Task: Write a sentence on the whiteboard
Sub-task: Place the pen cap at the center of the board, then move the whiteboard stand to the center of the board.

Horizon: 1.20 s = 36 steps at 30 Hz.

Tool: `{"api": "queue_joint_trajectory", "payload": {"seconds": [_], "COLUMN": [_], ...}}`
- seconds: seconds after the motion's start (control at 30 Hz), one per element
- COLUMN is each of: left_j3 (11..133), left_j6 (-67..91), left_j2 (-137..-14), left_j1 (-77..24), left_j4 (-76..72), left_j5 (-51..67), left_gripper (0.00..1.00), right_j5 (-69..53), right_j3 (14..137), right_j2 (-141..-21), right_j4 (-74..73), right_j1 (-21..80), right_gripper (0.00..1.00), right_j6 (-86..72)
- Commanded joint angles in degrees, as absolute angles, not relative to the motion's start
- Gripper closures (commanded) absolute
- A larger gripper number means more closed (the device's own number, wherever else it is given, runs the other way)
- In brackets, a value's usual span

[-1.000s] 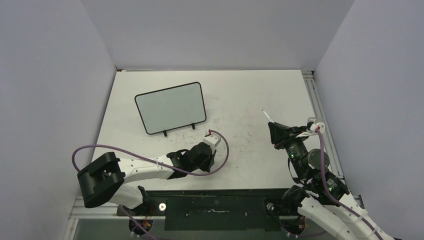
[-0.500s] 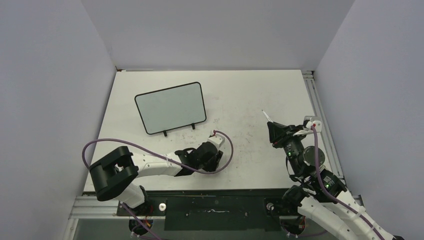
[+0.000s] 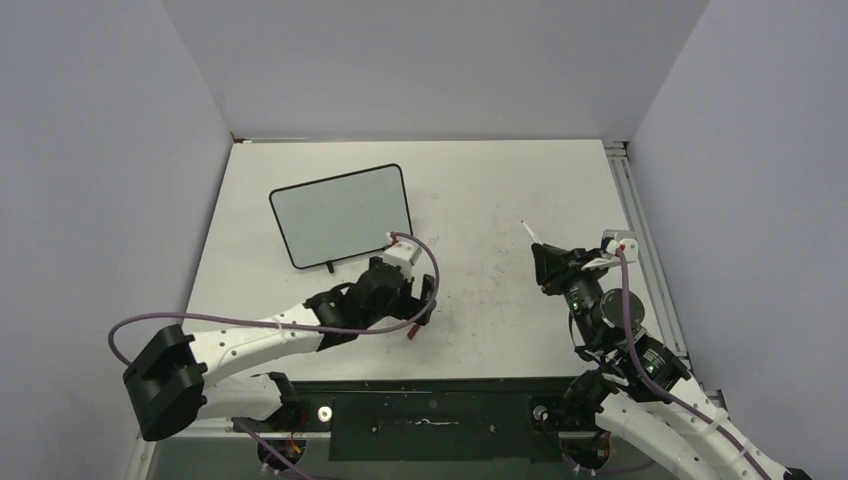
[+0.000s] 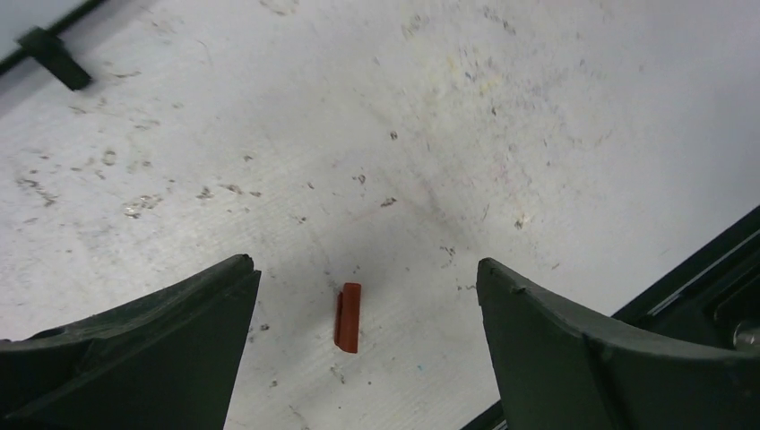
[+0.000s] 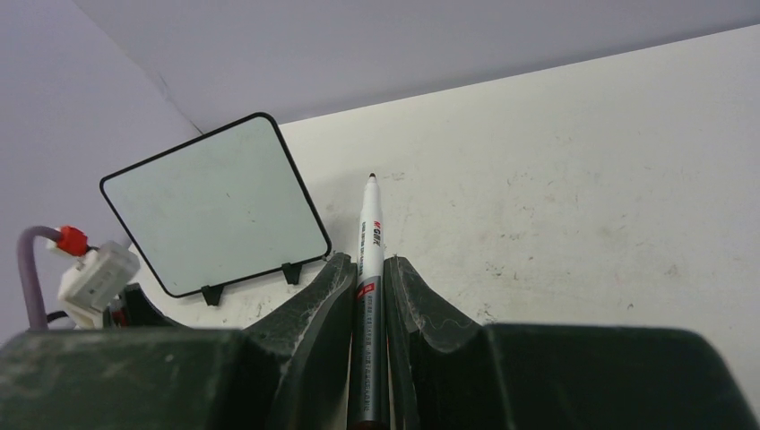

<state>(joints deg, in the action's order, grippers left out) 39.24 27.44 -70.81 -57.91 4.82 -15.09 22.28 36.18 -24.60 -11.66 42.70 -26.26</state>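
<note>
Left wrist view, left gripper [image 4: 365,267] spread wide above red cap [image 4: 348,316], right gripper [image 5: 369,265] pinching marker [image 5: 371,224], whiteboard [image 5: 215,210] on its feet

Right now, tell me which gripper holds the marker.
The right gripper, shut on the marker; the left gripper is open, empty, above the red cap.

The left arm [image 3: 250,340] and right arm [image 3: 680,440] have white shells with black joints, each trailing a purple cable [image 3: 436,275]. The left gripper [image 4: 365,267] has dark, curved wedge fingers [image 4: 134,349]. Green lights [image 3: 583,297] dot the right arm.
</note>
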Motion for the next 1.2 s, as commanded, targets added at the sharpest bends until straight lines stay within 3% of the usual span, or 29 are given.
{"api": "queue_joint_trajectory", "payload": {"seconds": [0.0,0.33,0.53,1.17], "left_j3": [37.8,26.4,22.2,26.7], "left_j6": [31.0,38.1,39.0,34.9], "left_j2": [-66.1,-57.7,-60.2,-78.4], "left_j1": [-51.7,-32.5,-24.2,-18.9], "left_j4": [7.2,2.0,-7.0,-21.2], "left_j5": [-18.3,-19.2,-17.6,-17.4], "left_gripper": [0.09,0.09,0.09,0.09], "right_j5": [22.2,20.9,20.0,19.8], "right_j3": [36.0,35.4,34.7,33.8], "right_j2": [-26.0,-27.3,-28.3,-30.6], "right_j4": [-10.1,-9.7,-8.5,-7.2], "right_j1": [42.5,42.5,42.5,42.5], "right_gripper": [0.95,0.95,0.95,0.95], "right_j6": [-27.0,-27.9,-28.7,-29.1]}}
